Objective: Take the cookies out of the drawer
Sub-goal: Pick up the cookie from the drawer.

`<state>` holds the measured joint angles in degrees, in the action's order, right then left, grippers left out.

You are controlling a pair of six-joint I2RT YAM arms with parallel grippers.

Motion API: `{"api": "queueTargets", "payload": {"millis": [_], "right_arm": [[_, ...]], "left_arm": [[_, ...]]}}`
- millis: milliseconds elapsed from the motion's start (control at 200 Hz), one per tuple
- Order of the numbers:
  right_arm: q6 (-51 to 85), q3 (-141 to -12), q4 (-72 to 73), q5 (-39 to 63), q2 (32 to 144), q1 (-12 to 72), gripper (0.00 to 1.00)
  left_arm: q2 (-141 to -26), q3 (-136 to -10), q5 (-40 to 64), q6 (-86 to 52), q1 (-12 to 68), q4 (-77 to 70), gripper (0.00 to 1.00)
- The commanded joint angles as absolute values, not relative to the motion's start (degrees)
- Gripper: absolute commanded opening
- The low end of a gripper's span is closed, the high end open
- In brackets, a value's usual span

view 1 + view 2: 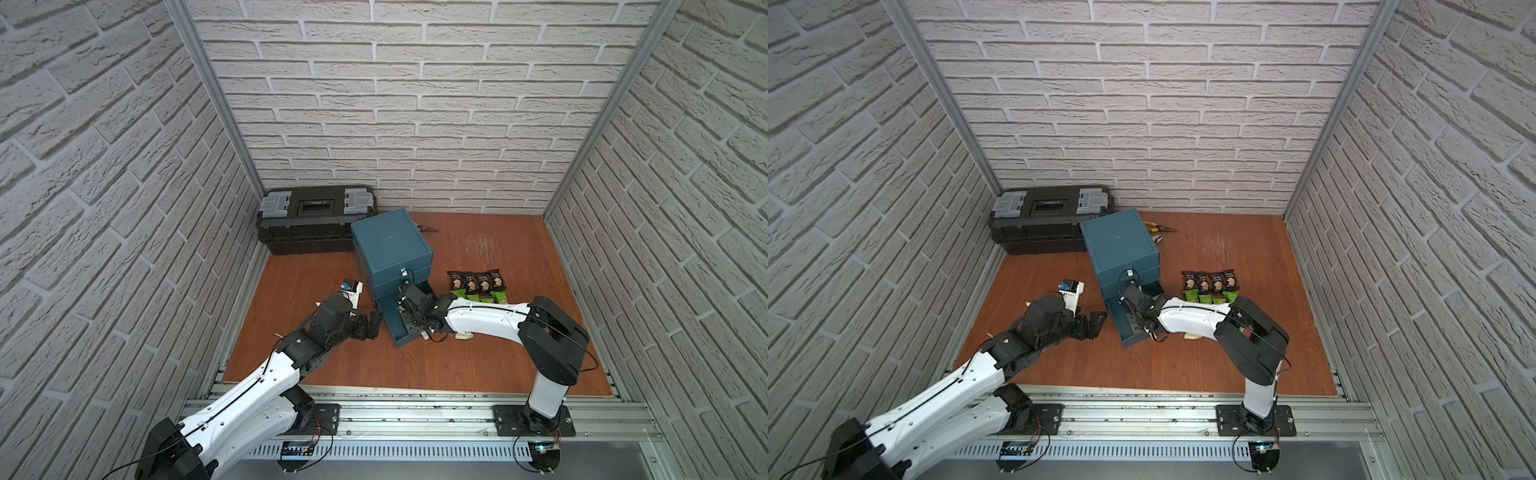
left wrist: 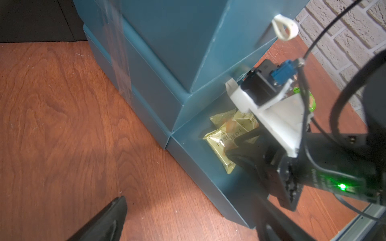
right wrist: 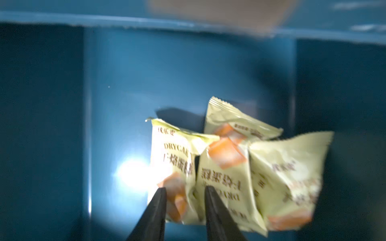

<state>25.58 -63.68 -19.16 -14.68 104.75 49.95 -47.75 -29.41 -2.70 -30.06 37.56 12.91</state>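
The cookies are small flat wrapped packets in three colours. Four black ones (image 1: 477, 281) lie in a row on the wooden floor (image 1: 519, 365) to the right of the teal drawer cabinet (image 1: 390, 245), with bright green ones (image 1: 484, 296) in a second row touching their near edge; both rows show in both top views. One pale packet (image 1: 463, 336) lies on the floor just right of the pulled-out bottom drawer (image 1: 405, 338), partly under the right arm. Inside that drawer lie more pale cream-yellow packets (image 3: 234, 171) (at least four, overlapping, each printed with an orange-tan biscuit and dark lettering).

The right arm reaches leftward from its base across the floor, forearm low and nearly level, wrist bent down into the open drawer. The right gripper (image 3: 186, 200) has its two dark fingers (image 3: 155, 212) set a narrow gap apart, astride the leftmost packet (image 3: 173, 167); whether they actually pinch it I cannot tell.

The left arm stretches in from the near left, and the left gripper (image 1: 372, 326) sits just left of the drawer, apart from it. Both fingers show in its wrist view, spread wide open.
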Motion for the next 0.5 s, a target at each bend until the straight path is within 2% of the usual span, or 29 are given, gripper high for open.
{"api": "queueTargets", "payload": {"millis": [0,135,205,495], "right_arm": [[25.05,-63.99,-18.47,-14.63,105.85,50.25,0.24],[25.04,-63.81,-18.49,-14.55,105.32,50.42,0.08],[24.88,-63.9,-18.99,-14.66,104.44,50.6,0.04],[24.83,-64.64,-22.86,-14.5,99.53,51.15,0.02]], "left_arm": [[-47.31,-30.33,-2.3,-29.27,37.27,11.75,0.99],[-46.68,-30.23,-2.43,-29.36,37.24,12.25,0.98],[-46.38,-30.31,-2.47,-29.36,37.24,12.67,0.99],[-45.13,-31.53,-2.03,-29.6,37.28,14.15,0.99]]}}
